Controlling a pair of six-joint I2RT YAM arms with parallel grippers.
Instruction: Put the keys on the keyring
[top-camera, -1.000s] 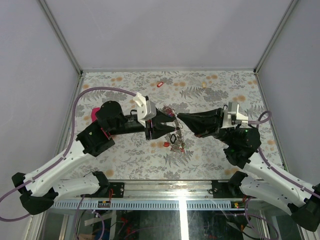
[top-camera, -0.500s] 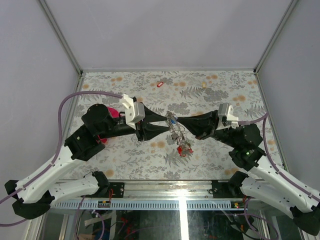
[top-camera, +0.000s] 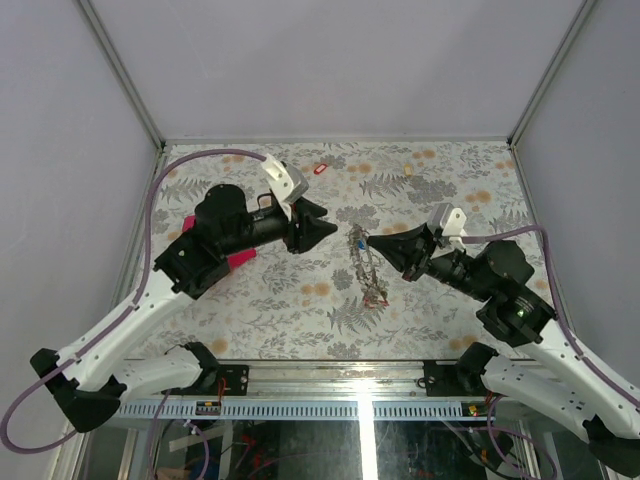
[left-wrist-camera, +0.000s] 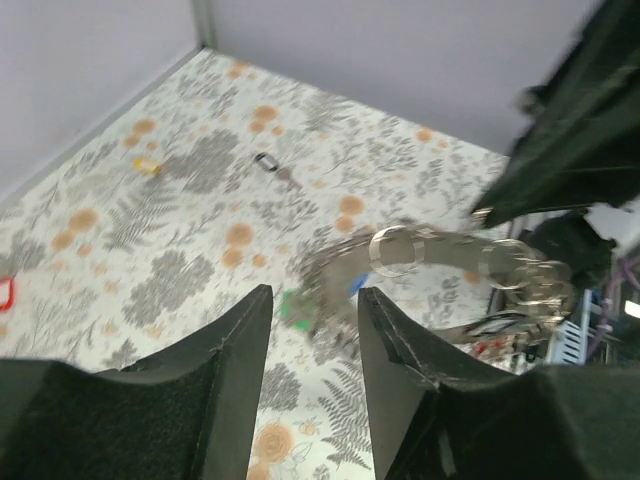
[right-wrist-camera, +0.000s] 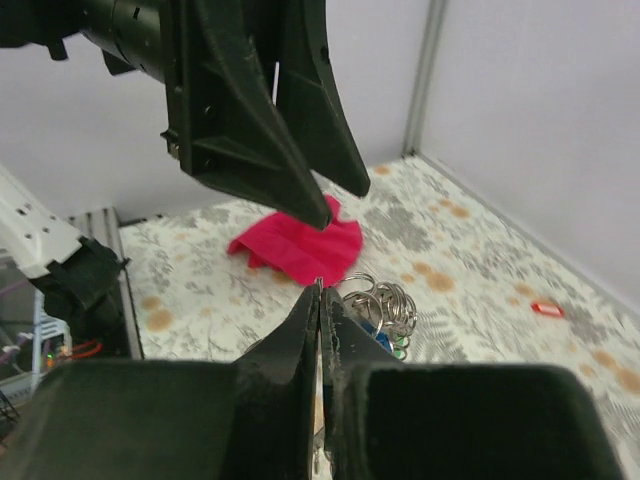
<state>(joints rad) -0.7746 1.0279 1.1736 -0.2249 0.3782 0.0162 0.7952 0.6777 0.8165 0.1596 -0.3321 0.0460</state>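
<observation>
The keyring (top-camera: 365, 268) is a thin grey ring fringed with keys. It hangs down from my right gripper (top-camera: 370, 240), which is shut on its top edge. In the right wrist view the fingers (right-wrist-camera: 300, 340) pinch the wire, and key loops with blue and green tags (right-wrist-camera: 385, 305) bunch to the right. My left gripper (top-camera: 328, 228) is open and empty, a short way left of the ring. Its wrist view shows the blurred keyring (left-wrist-camera: 460, 265) ahead of the open gripper (left-wrist-camera: 313, 300). Loose keys lie at the back: a red-tagged one (top-camera: 320, 168) and a cream-tagged one (top-camera: 409, 171).
A magenta cloth (top-camera: 238, 262) lies under the left arm and also shows in the right wrist view (right-wrist-camera: 300, 245). In the left wrist view a black-tagged key (left-wrist-camera: 268, 162) and a cream tag (left-wrist-camera: 148, 166) lie on the floral table. Grey walls close in three sides.
My left gripper has let go of the keyring, opened and drawn back to the left. The ring now hangs from my right gripper alone, which has shifted slightly right.
</observation>
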